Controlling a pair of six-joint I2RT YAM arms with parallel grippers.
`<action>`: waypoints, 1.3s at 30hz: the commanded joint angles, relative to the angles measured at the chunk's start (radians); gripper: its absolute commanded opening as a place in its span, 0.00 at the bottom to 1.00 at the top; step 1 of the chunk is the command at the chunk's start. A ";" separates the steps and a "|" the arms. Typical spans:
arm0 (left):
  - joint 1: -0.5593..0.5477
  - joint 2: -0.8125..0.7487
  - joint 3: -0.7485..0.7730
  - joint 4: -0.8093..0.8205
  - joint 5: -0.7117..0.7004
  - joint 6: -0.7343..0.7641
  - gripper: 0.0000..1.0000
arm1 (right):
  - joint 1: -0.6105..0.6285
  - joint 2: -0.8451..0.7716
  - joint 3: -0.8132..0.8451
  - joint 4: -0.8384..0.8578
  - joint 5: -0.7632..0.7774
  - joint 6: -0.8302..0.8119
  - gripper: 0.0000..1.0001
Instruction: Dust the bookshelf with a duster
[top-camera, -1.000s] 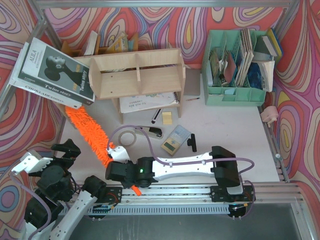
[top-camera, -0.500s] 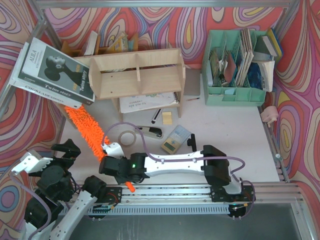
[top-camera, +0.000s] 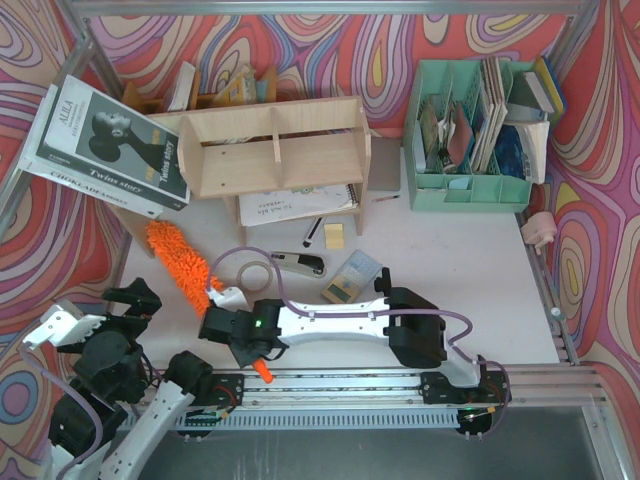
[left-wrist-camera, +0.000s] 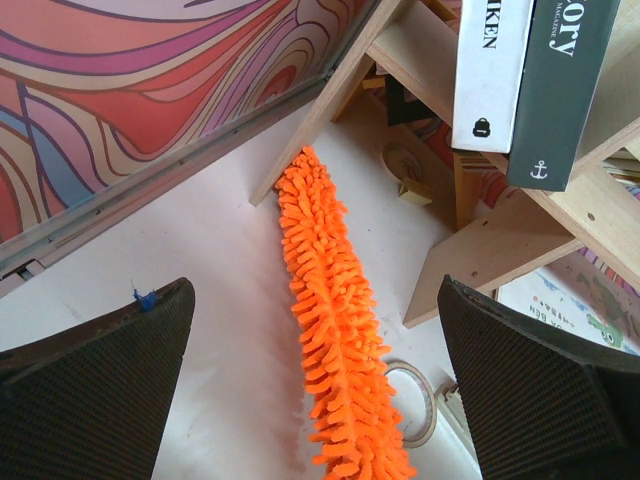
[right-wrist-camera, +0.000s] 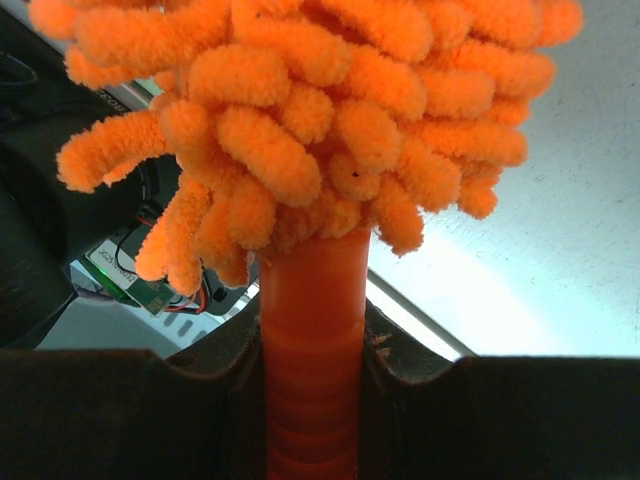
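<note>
Swirl-patterned walls (top-camera: 300, 40) — right hand (right-wrist-camera: 313, 385) pinches duster (left-wrist-camera: 335, 330); left hand (left-wrist-camera: 320, 385) spread (book (top-camera: 110, 140) perhaps "Twins story").

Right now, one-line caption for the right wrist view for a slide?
Close-up: right gripper shut on the duster handle, orange chenille head filling the frame.

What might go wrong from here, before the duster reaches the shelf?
1. The right gripper grips the duster only at its thin handle, so the long head may sag or twist.
2. Large books rest tilted at the left end of the bookshelf; a sweep there may topple them.
</note>
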 joint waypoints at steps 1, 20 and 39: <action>0.003 -0.014 0.005 -0.002 -0.027 0.001 0.98 | 0.002 -0.078 -0.033 0.049 0.049 0.001 0.00; 0.003 -0.014 0.005 -0.003 -0.027 0.004 0.98 | 0.005 -0.132 -0.085 0.178 0.119 -0.041 0.00; 0.004 0.000 0.003 0.010 -0.031 0.017 0.98 | -0.028 -0.056 -0.011 0.156 0.185 -0.164 0.00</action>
